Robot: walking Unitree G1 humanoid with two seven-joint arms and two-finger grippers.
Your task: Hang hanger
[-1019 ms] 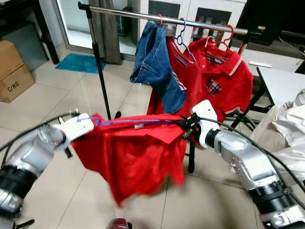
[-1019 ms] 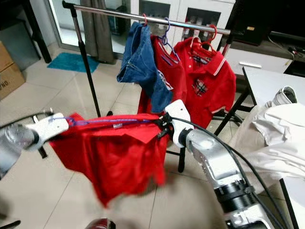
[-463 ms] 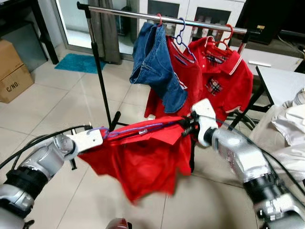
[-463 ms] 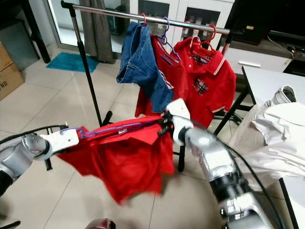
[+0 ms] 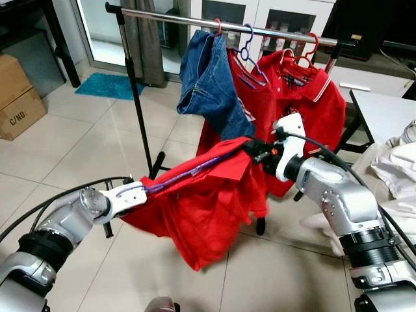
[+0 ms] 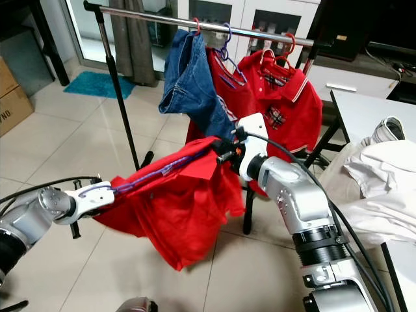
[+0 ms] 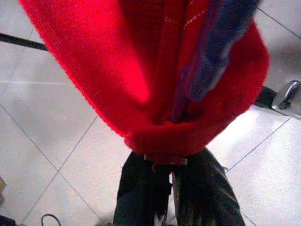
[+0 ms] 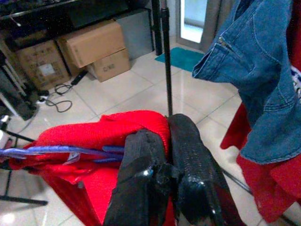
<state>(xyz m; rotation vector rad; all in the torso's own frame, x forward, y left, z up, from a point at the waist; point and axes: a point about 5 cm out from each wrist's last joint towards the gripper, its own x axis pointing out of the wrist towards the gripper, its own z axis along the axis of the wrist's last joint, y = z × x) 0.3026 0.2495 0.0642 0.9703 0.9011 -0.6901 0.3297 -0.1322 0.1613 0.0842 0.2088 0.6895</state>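
Observation:
A purple hanger (image 5: 188, 174) carrying a red shirt (image 5: 208, 214) slopes between my two grippers. My right gripper (image 5: 255, 151) is shut on the hanger's high end, just in front of the clothes on the rail (image 5: 195, 21). In the right wrist view its fingers (image 8: 188, 155) pinch red cloth and purple wire. My left gripper (image 5: 133, 193) is shut on the low end, well above the floor at the left. From the left wrist, the red shirt (image 7: 155, 84) bunches over my fingertips (image 7: 141, 188). A denim garment (image 5: 211, 84) and two red polo shirts (image 5: 312, 104) hang on the rail.
The rack's black upright (image 5: 136, 97) stands left of the hung clothes, with free rail between it and the denim. A cardboard box (image 5: 16, 97) and a blue mat (image 5: 109, 86) lie at the far left. A table (image 5: 383, 110) with white cloth is at the right.
My right gripper has lifted its end of the hanger up and to the right, toward the rail. The left gripper has dropped lower, so the hanger went from level to sloping.

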